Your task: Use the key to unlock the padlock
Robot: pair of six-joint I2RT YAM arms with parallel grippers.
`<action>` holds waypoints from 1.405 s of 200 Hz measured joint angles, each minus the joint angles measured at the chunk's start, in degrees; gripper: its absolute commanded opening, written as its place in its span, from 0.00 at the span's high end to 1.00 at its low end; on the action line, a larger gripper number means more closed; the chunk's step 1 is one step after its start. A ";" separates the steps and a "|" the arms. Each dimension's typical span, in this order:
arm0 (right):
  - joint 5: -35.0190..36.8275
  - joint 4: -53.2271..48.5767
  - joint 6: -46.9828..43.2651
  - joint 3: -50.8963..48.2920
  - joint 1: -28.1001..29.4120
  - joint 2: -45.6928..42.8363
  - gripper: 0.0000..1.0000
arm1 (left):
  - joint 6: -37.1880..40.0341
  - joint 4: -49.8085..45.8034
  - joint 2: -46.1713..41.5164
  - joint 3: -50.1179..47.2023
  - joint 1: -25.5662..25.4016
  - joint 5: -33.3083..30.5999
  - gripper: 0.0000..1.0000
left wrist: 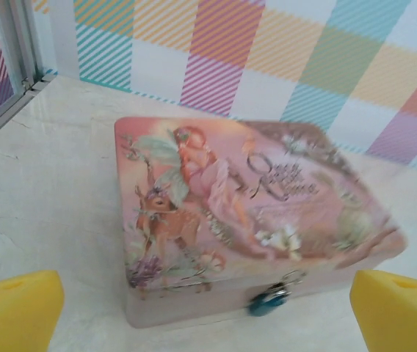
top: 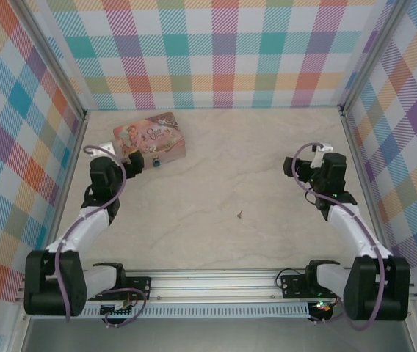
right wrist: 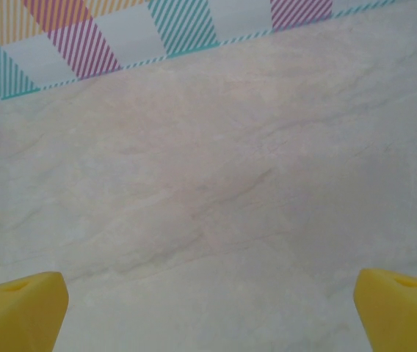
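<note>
The tiny blue-teal padlock (left wrist: 267, 301) hangs by its silvery shackle on the front clasp of a pink illustrated tin (left wrist: 245, 213). In the top view the padlock (top: 155, 162) sits at the tin's near edge, at the back left. My left gripper (left wrist: 208, 323) is open just in front of the tin, yellow fingertips (left wrist: 17, 312) spread wide, holding nothing. The key (top: 240, 215), a small dark sliver, lies alone mid-table. My right gripper (right wrist: 208, 323) is open over bare table at the right, far from the key, its fingertips (right wrist: 403, 308) wide apart.
Plaid walls (top: 223, 51) close off the back and both sides of the marble-patterned table (top: 216, 183). The pink tin (top: 150, 139) lies near the back left corner. A metal rail (top: 216, 282) runs along the near edge between the arm bases.
</note>
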 measured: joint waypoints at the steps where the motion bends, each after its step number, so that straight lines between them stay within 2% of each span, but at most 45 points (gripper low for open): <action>1: -0.11 -0.33 0.13 0.09 0.02 -0.09 0.00 | -0.20 -0.24 -0.13 0.09 0.02 0.02 0.00; 27: -2.43 -11.96 4.79 3.50 1.42 -2.71 0.00 | -7.39 -7.72 -3.34 1.25 -0.11 3.13 0.00; 50: -2.82 -20.72 7.06 6.36 5.97 -2.89 0.00 | -12.52 -12.94 -3.80 1.16 -0.81 6.62 0.00; 91: -0.81 -30.56 12.37 8.76 18.36 -0.11 0.00 | -19.39 -16.70 -5.46 -0.31 -6.25 9.38 0.00; 129: 2.67 -35.45 17.88 10.54 32.02 9.97 0.02 | -23.50 -16.26 -6.08 -2.21 -14.03 9.01 0.00; 147: 4.33 -36.76 19.17 12.79 36.59 15.82 0.07 | -25.14 -15.32 -4.55 -2.99 -17.18 8.83 0.00; 175: 5.81 -37.35 20.41 17.07 40.37 23.23 0.25 | -26.43 -13.51 0.11 -3.02 -20.28 8.31 0.00; 208: 6.62 -37.92 20.24 21.29 41.66 29.00 0.41 | -27.08 -11.45 2.78 -3.10 -21.11 7.69 0.00; 281: 6.84 -38.18 18.99 23.21 41.68 34.93 0.63 | -27.02 -10.82 2.97 -3.10 -21.20 6.29 0.00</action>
